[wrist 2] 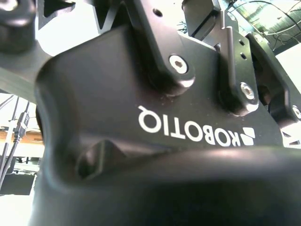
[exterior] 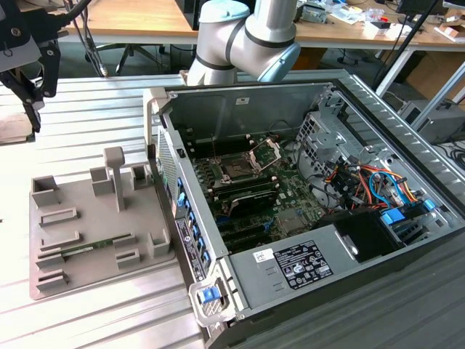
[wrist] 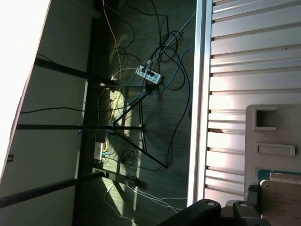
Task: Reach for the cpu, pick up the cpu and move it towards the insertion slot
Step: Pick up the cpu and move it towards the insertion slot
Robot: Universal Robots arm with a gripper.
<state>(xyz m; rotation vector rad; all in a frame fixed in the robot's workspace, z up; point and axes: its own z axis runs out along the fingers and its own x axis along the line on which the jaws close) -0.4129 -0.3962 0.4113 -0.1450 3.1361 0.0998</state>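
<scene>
While your metal bench (exterior: 94, 109) carries the open dark computer case (exterior: 240, 109), the grey plastic tray (exterior: 80, 198) lies at its nine o'clock in the exterior view. Your black pincer (exterior: 33, 109) hangs at the tray's eleven o'clock; how far open or closed, you cannot tell. Inside the case sits the metal-framed insertion slot (exterior: 237, 169); in your pincer, the silvery square cpu (wrist: 282, 197).

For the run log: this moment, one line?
carry | gripper beside tray | cpu held in gripper | insertion slot frame open

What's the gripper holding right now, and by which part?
The cpu, by its edges: the gripper hangs above the table beyond the tray, and the chip is between its fingers.
</scene>
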